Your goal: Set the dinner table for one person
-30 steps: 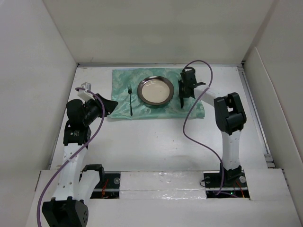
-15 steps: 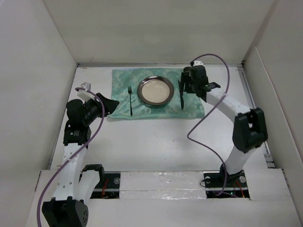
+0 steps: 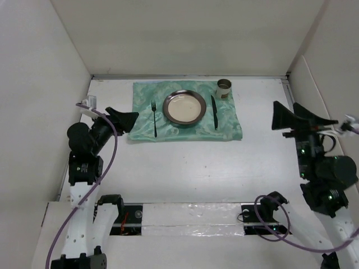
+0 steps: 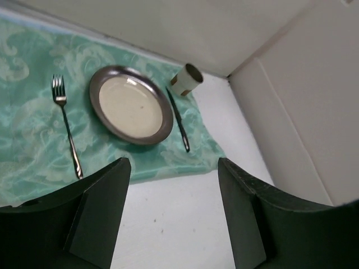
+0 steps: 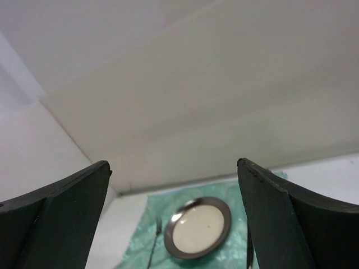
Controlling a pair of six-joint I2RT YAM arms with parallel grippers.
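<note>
White dinner table (image 3: 185, 168) spans the walled enclosure, with the arm bases at 6 o'clock.

Nearest us, neither gripper holds anything. The left gripper (image 4: 174, 162) has its jaws spread wide and hangs by the 8 o'clock corner of the green mat (image 3: 185, 130). The right gripper (image 5: 174, 163) is likewise spread, well apart from the mat at 3 o'clock.

Further out, on the mat, the fork (image 3: 154, 119) lies at 9 o'clock of the plate (image 3: 184, 106) and the knife (image 3: 213, 112) at 3 o'clock, roughly parallel. Farthest, the cup (image 3: 224, 88) stands upright at 12 o'clock of the knife, at the mat's far right corner.

We judge the setting essentially complete.

Risks:
- If the left fingers dip, they could snag the cloth and drag the whole setting askew.
- A careless reach by the right arm could topple the cup, which looks light and stands at the corner.
</note>
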